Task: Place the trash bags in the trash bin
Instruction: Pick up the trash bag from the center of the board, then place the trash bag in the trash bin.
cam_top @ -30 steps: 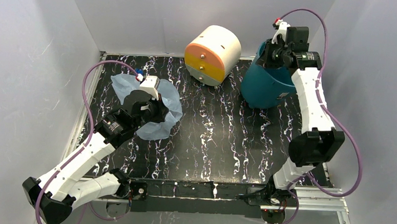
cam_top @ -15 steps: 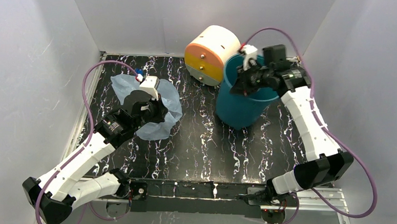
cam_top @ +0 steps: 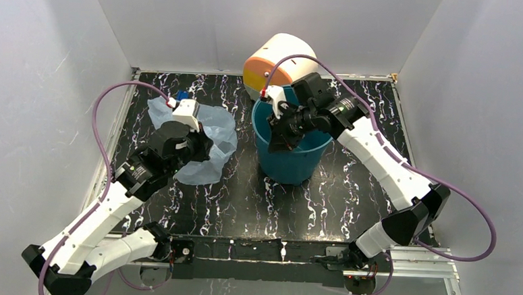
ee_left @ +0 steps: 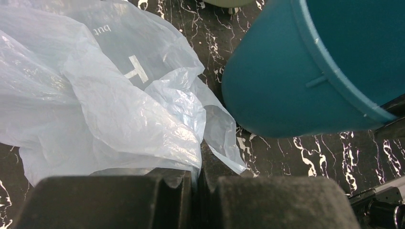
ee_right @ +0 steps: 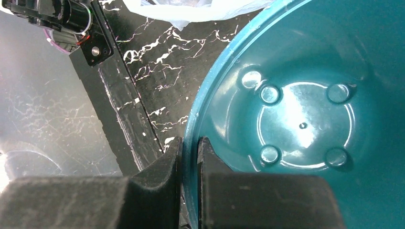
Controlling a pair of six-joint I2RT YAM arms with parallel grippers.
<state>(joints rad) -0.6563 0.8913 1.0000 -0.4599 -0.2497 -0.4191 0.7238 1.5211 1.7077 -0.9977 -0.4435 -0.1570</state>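
The light-blue trash bag lies crumpled at the table's left, with white lettering up in the left wrist view. My left gripper is shut on a fold of the bag. The teal trash bin stands upright mid-table, close to the right of the bag, and it fills the upper right of the left wrist view. My right gripper is shut on the bin's rim, one finger inside and one outside. The bin's inside holds nothing.
A cream-and-orange drum lies just behind the bin at the back. The black marbled table is walled in by grey panels on three sides. The arm bases sit on the rail at the near edge.
My right gripper has carried the bin leftward from the back right corner to the middle of the table, beside the bag. My left gripper has shifted a little left with the bag.
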